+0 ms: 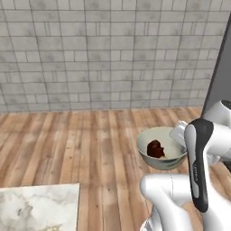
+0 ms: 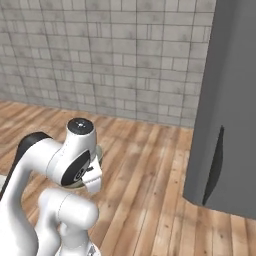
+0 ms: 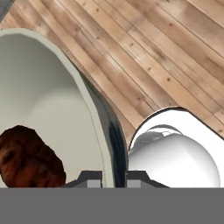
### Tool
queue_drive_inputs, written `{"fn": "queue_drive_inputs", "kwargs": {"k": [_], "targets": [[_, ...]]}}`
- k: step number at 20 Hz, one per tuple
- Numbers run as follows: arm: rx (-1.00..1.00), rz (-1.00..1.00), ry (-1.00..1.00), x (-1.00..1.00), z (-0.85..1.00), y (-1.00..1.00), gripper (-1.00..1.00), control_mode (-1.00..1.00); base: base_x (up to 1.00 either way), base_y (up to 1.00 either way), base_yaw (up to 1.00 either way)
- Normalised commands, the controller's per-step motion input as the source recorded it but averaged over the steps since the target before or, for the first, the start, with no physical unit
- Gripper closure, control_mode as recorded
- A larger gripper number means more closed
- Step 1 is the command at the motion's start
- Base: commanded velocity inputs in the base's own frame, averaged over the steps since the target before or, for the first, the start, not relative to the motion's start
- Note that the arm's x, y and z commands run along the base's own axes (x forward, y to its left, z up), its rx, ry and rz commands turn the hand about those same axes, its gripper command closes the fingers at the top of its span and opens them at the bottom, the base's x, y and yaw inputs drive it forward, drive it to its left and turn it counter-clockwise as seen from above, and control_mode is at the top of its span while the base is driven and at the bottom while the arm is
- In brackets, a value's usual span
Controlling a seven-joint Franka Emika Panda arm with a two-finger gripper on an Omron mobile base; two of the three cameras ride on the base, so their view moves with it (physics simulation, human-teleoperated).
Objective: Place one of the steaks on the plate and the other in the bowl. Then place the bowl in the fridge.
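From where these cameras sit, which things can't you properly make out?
- Bowl: in the left base view the arm covers its right rim; in the right base view the arm hides nearly all of it.
- Gripper: in the hand view, fingertips are shut on the bowl's rim and cut off by the bottom edge.
- Steak: cut by the hand view's left edge.
- Fridge: closed, and the picture edges crop it.

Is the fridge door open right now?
No, the fridge shows a flat closed grey front with its dark handle, and no shelves are visible.
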Motion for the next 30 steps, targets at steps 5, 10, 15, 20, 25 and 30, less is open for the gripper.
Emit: {"fn": "queue_drive_inputs", "kwargs": {"k": [5,10,15,20,25,30], "targets": [[0.00,0.00,0.00,0.00,0.00,0.00,1.00,1.00,0.20,0.32,-0.23],[0.00,0.00,0.00,0.00,0.00,0.00,1.00,1.00,0.18,0.59,-0.15],[0.00,0.00,0.00,0.00,0.00,0.00,1.00,1.00,0.61,0.32,-0.07],[0.00,0.00,0.00,0.00,0.00,0.00,1.00,1.00,0.81,0.15,0.00],[0.00,0.00,0.00,0.00,0.00,0.00,1.00,1.00,0.91,0.15,0.00],[0.00,0.00,0.00,0.00,0.00,0.00,1.00,1.00,1.00,0.23,0.00]]}}
